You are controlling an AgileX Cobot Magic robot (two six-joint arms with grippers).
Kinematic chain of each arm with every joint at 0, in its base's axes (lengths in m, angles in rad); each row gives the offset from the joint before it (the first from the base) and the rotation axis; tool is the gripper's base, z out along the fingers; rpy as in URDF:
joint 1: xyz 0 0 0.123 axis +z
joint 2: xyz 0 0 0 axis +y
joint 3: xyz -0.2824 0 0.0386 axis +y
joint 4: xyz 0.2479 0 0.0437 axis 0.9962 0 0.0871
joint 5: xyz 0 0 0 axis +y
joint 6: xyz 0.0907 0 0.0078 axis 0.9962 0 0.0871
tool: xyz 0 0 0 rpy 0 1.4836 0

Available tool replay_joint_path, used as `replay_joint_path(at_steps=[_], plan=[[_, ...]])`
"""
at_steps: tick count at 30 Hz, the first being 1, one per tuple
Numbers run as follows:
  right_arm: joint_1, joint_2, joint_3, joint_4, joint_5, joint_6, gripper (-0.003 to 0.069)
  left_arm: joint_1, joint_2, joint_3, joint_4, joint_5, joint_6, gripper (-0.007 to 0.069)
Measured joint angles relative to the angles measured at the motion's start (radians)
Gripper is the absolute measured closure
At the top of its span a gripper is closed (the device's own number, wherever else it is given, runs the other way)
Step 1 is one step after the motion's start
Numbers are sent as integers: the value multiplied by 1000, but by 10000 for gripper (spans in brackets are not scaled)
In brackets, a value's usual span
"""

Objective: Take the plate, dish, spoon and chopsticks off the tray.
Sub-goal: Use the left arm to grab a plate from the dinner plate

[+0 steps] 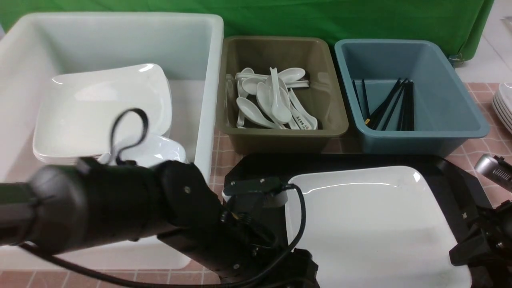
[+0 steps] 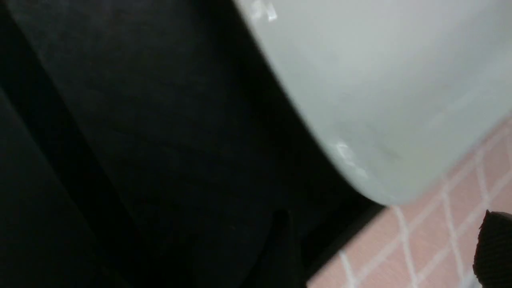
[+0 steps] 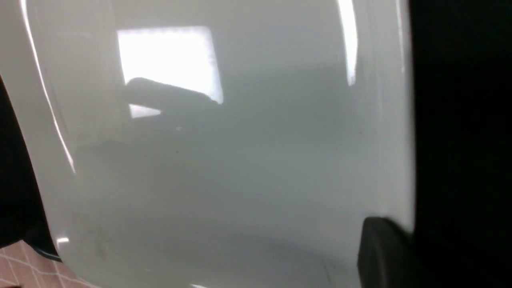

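Note:
The large white plate lies on the black tray and fills the right wrist view. My right gripper is at the plate's right edge, and one black finger lies on its rim, shut on it. My left arm reaches low across the tray's near left. In the left wrist view a rounded white plate corner overhangs the tray. My left gripper is open over the tray's near edge. A white sliver at my left wrist is its camera's housing. No spoon or chopsticks show on the tray.
A big white tub at the far left holds stacked plates and a small dish. An olive tub holds several white spoons. A blue tub holds black chopsticks. More plates are stacked at the right edge.

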Motion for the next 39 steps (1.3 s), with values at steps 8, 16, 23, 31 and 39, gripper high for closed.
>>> replay_joint_path(at_steps=[8, 16, 23, 31, 39], plan=[[0, 0, 0, -1, -1, 0, 566, -5, 94, -1, -45, -90, 3, 58], [0, 0, 0, -1, -1, 0, 566, -8, 101, -2, -57, -213, 8, 58], [7, 0, 0, -2, -1, 0, 566, -8, 117, -2, -202, -275, 200, 58], [37, 9, 0, -13, 2, 6, 566, -5, 178, -32, -475, -247, 393, 58], [62, 9, 0, -72, -28, 25, 562, 7, 202, -54, -607, -209, 521, 73]])
